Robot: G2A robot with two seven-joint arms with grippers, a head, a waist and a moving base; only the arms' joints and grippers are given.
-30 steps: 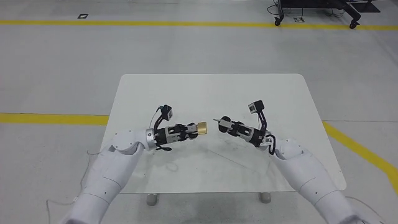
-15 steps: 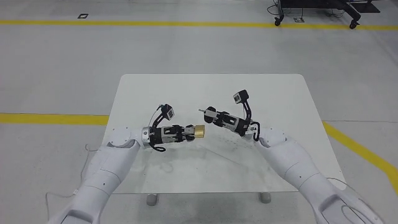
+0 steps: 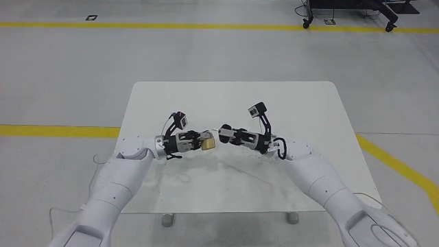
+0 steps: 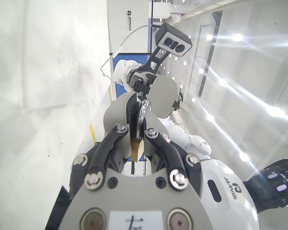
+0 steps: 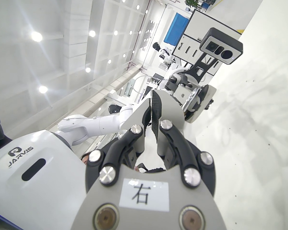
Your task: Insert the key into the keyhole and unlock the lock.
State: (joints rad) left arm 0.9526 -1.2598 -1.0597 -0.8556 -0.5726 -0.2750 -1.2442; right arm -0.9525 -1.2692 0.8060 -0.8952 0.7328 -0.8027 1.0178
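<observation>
Above the middle of the white table (image 3: 288, 103), my left gripper (image 3: 198, 141) is shut on a brass padlock (image 3: 207, 142), whose brass body sticks out toward the robot. In the left wrist view the padlock (image 4: 137, 150) sits between the fingers (image 4: 115, 118), its silver shackle (image 4: 143, 112) running toward the fingertips. My right gripper (image 3: 227, 134) is shut on a small silver key (image 3: 218, 130), the tip close to the left gripper's fingertips. The tip is not inside the keyhole. In the right wrist view the closed fingers (image 5: 156, 111) cover the key, and the left gripper (image 5: 194, 101) faces them closely.
The tabletop around both arms is bare white with faint dark specks (image 4: 69, 70). Its edges lie well away from the grippers. Yellow floor lines (image 3: 55, 131) run beside the table.
The right gripper has carried the key leftward and farther from the robot, closing the gap to the padlock. The left gripper with the padlock has shifted slightly left and away from the robot.
</observation>
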